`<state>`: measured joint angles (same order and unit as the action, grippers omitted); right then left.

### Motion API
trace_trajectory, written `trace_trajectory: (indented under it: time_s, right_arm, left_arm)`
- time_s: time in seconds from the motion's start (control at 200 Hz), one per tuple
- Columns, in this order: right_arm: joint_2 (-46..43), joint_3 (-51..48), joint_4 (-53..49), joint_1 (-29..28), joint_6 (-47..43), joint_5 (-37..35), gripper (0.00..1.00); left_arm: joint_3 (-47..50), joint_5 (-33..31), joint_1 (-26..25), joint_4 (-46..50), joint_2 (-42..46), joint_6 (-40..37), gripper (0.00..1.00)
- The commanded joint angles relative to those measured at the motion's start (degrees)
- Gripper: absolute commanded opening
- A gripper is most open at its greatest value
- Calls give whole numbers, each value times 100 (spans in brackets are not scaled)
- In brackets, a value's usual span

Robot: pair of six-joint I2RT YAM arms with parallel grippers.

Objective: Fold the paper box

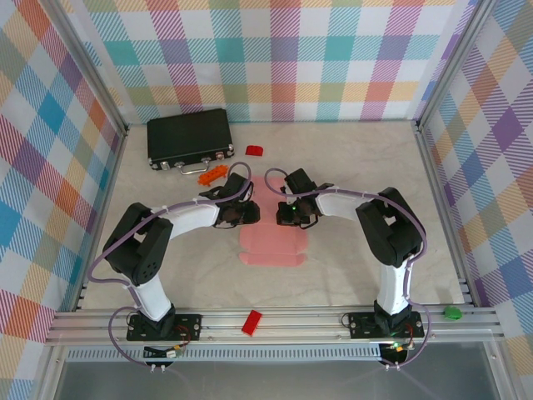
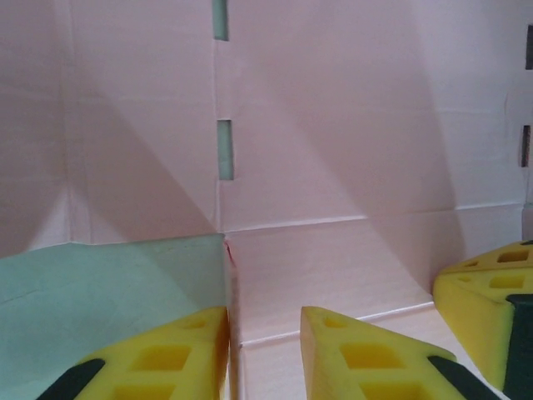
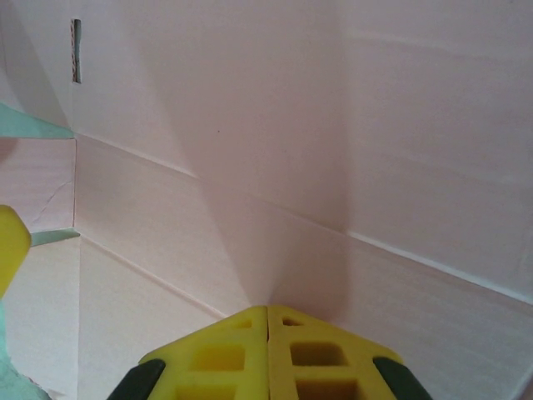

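The paper box (image 1: pixel 271 244) is a pale pink creased card sheet lying mid-table, partly under both grippers. My left gripper (image 1: pixel 242 213) is at its upper left. In the left wrist view the yellow fingers (image 2: pixel 171 354) stand apart, and a raised flap edge of the paper box (image 2: pixel 333 150) runs between them, close against the left finger. My left gripper (image 2: pixel 265 333) is open. My right gripper (image 1: pixel 291 217) is at the sheet's upper right. In its wrist view my right gripper (image 3: pixel 267 321) is shut on nothing, tips down on the paper box (image 3: pixel 250 150).
A black case (image 1: pixel 190 137) lies at the back left. An orange piece (image 1: pixel 212 173) sits in front of it and a red piece (image 1: pixel 254 151) beside it. Another red piece (image 1: pixel 251 322) rests on the front rail. A green object (image 1: pixel 452 313) is at front right.
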<state>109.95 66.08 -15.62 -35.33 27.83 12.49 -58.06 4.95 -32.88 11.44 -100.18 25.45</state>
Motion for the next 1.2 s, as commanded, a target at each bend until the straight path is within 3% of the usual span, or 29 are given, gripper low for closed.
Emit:
trace_trajectory:
  time_s: [0.0,0.41,0.94,1.0,1.195]
  right_arm:
    - [222,-80,-69,-70,33,-55,8]
    - [162,-78,-98,-74,70,-110,8]
    - [-1222,-450,-224,-20,231,-898,10]
    - [-1345,-525,-287,40,248,-982,11]
    - [-1739,-939,-343,390,301,-1031,13]
  left_arm:
    - [-217,230,-110,-107,-167,-155,27]
    - [-363,266,-170,-18,-268,-217,29]
    - [-401,-605,-391,359,768,-446,43]
    - [-471,-479,-432,371,671,-489,39]
    - [-783,-52,-570,349,105,-485,5]
